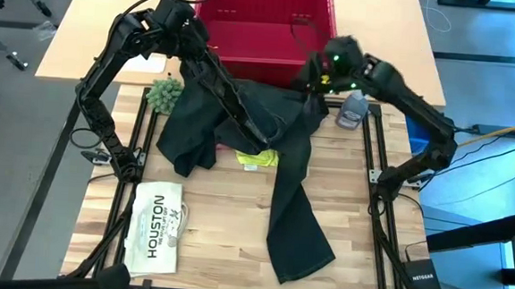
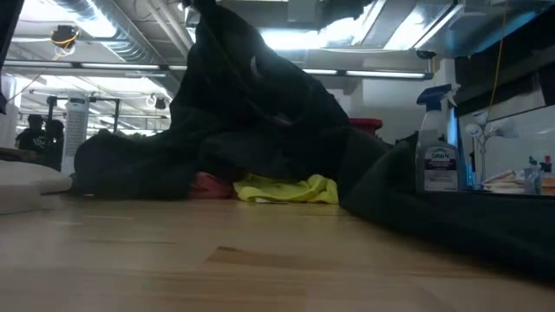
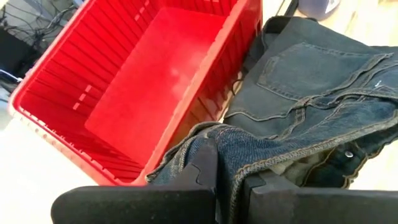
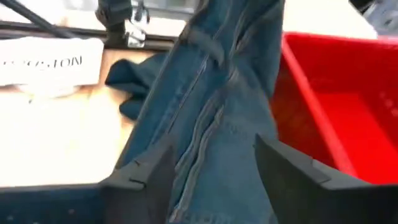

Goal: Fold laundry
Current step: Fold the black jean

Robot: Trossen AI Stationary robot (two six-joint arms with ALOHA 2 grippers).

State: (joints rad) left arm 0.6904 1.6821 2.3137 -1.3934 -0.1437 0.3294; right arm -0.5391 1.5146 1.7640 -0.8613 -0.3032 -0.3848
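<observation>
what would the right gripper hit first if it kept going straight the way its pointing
Most likely the dark trousers: the right gripper has its fingers spread, with the denim draped between and ahead of them. The red basket sits off to one side, though depth is hard to judge.

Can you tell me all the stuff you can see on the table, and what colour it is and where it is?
trousers: one, dark, spread from the table's middle toward the front, top end bunched by the basket
T-shirt: one, yellow, peeking out under the trousers
pink cloth: one, pink, under the trousers beside the T-shirt
basket: one, red, at the table's back, nothing showing inside
HOUSTON item: one, white, flat at the front left
plant: one, green, left of the trousers
spray bottle: one, clear with blue top, right of the trousers
left gripper: fingers shut on the trousers
right gripper: fingers open, trousers fabric between them
</observation>
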